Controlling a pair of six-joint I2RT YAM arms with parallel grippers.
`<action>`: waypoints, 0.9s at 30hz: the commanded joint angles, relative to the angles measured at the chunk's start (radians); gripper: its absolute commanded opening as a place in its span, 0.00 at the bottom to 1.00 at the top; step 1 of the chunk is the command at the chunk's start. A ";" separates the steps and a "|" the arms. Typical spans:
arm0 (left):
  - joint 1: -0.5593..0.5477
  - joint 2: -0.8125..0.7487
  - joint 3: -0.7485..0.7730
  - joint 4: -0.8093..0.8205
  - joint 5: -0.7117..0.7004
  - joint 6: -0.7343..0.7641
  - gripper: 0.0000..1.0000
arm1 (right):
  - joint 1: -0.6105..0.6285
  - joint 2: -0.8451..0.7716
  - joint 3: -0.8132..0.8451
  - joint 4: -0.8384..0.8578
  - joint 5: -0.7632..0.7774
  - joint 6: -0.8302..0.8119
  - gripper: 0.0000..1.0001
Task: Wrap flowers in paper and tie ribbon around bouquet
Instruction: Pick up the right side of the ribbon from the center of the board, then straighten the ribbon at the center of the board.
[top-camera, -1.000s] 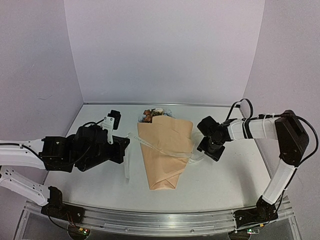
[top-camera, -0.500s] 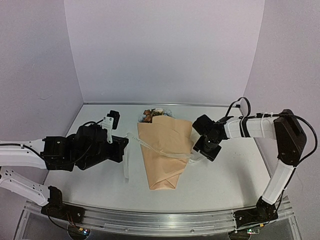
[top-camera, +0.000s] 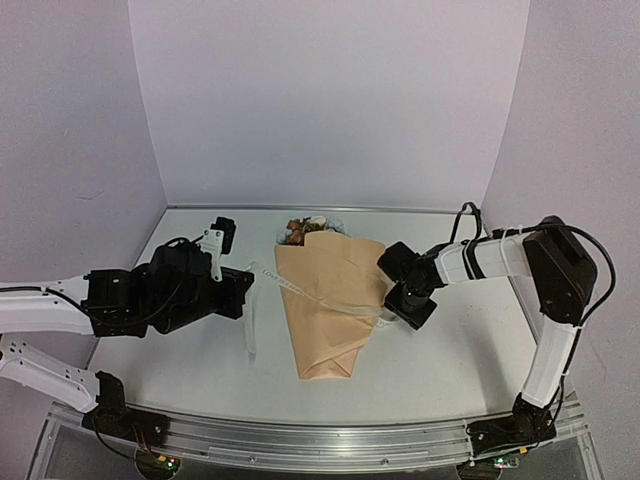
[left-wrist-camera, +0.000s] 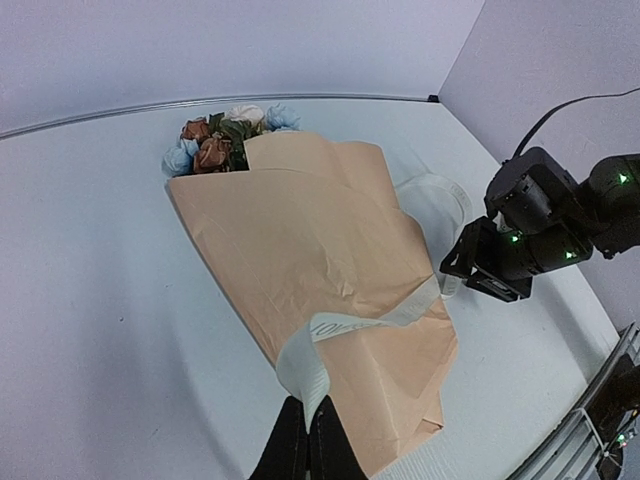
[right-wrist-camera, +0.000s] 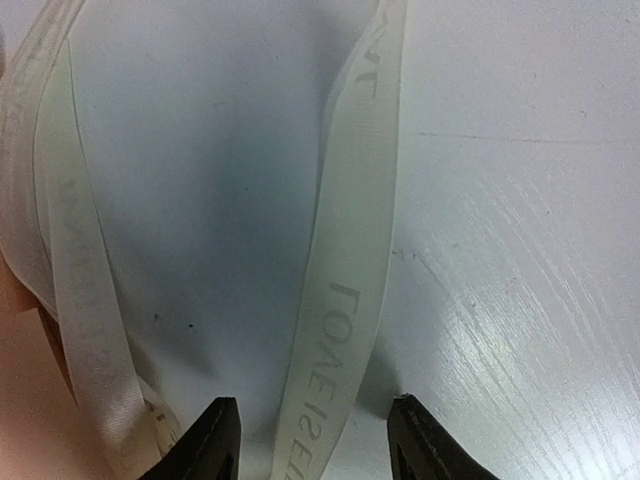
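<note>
Bouquet (top-camera: 322, 345) is lying lengthwise on the table (top-camera: 450, 350) with its pointy end near. The left gripper (left-wrist-camera: 306, 425) is sitting just left of it, jaws pressed together and pinching one end of the ribbon (left-wrist-camera: 375, 318), which is crossing the cone left to right. Just off the right edge, the right gripper (right-wrist-camera: 315, 445) is straddling a loose strand running straight out between its spread jaws, so that arm's nearer. Bare table is showing further right for pulling, I reckon. Flowers (top-camera: 305, 228) are poking out the far end.

Tan kraft paper (top-camera: 335, 265), cream ribbon (right-wrist-camera: 340, 330) with grey printed lettering, brownish-pink, white and pale-blue flowers (left-wrist-camera: 212, 150), white table (top-camera: 180, 370)
</note>
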 joint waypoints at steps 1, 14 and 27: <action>0.022 -0.029 0.017 -0.004 0.012 0.009 0.00 | -0.013 0.058 -0.006 0.045 0.023 0.025 0.43; 0.037 -0.093 0.094 -0.108 -0.045 0.042 0.00 | -0.139 -0.238 -0.156 -0.129 0.044 -0.194 0.00; 0.039 -0.268 0.327 -0.561 -0.533 -0.062 0.00 | -0.271 -0.827 -0.098 -0.718 0.278 -0.732 0.00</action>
